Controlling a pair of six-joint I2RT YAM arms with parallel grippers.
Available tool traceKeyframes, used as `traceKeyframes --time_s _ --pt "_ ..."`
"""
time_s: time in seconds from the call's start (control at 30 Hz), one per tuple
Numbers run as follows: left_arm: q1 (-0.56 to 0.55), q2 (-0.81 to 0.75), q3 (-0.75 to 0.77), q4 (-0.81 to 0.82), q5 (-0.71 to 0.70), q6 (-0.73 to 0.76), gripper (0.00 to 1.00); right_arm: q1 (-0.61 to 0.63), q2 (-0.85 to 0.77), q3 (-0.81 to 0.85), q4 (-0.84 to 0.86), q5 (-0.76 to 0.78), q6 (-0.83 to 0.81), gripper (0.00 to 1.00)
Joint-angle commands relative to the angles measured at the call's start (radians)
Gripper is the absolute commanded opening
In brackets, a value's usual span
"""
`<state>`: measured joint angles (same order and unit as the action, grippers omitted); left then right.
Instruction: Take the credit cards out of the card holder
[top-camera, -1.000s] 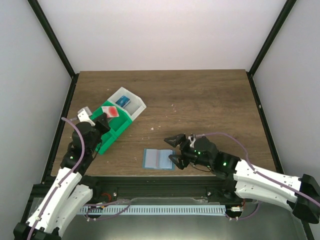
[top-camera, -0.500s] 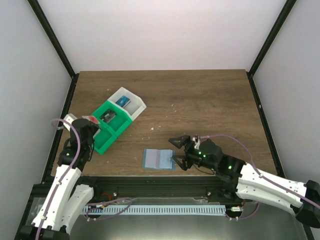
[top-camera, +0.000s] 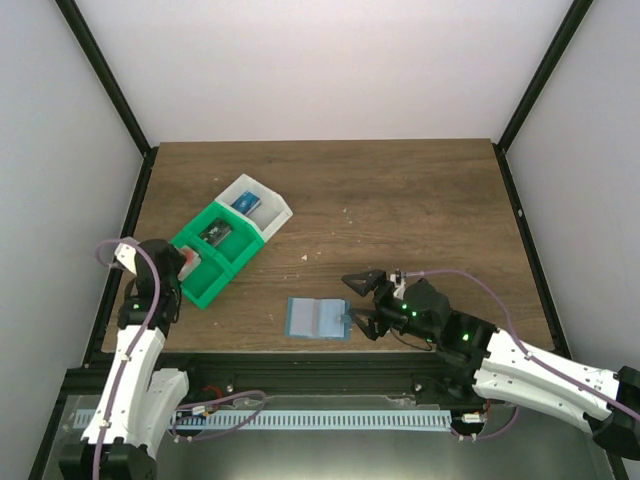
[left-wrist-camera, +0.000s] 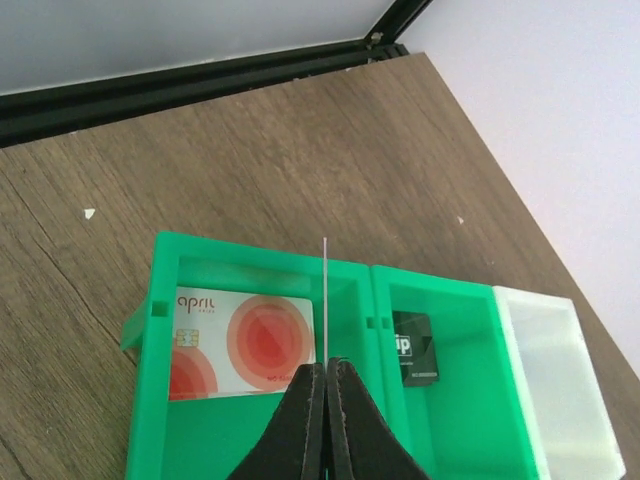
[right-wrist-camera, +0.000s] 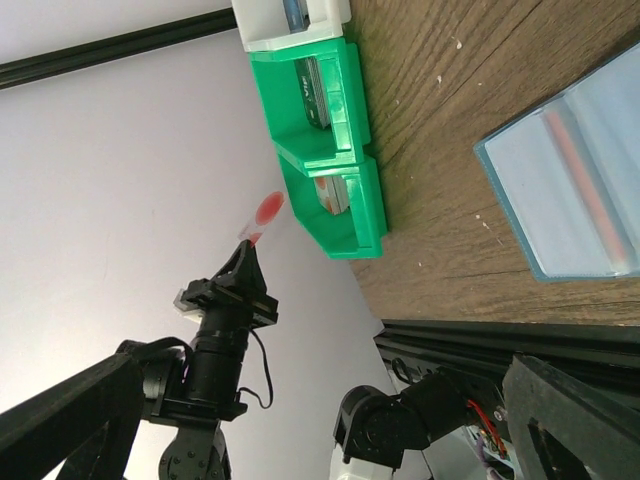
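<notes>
The card holder (top-camera: 318, 318) lies open and flat near the front edge; it also shows in the right wrist view (right-wrist-camera: 565, 185), with a faint red streak in one pocket. My left gripper (top-camera: 176, 261) is shut on a credit card (left-wrist-camera: 325, 290), seen edge-on as a thin white line, above the near-left end of the green tray (top-camera: 205, 285). In the right wrist view that held card (right-wrist-camera: 262, 212) shows its red spot. Another credit card (left-wrist-camera: 240, 343) lies flat in the tray's end compartment. My right gripper (top-camera: 358, 301) is open and empty, just right of the holder.
The green tray (left-wrist-camera: 365, 290) holds a black card (left-wrist-camera: 413, 347) in its second compartment. Its white section (top-camera: 262, 200) holds a blue item (top-camera: 245, 203). Black frame posts and grey walls close in the table's left edge (top-camera: 120, 290).
My left gripper has drawn back from over the tray's middle to its near-left end, still holding the card. The right gripper has shifted slightly to the right and stays open.
</notes>
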<state>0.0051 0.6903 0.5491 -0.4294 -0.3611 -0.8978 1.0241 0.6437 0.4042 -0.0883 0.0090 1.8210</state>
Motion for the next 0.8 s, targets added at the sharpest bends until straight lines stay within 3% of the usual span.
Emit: traceKeyframes --time_s 0.0,0.77 --pt "0.006 0.016 -0.045 0.071 0.011 0.005 0.00 -0.001 -0.010 -0.007 -0.018 0.025 -0.010 1.00" --pt "0.009 0.201 -0.109 0.290 0.010 0.100 0.00 -0.001 0.019 0.049 -0.051 0.042 -0.039 1.00"
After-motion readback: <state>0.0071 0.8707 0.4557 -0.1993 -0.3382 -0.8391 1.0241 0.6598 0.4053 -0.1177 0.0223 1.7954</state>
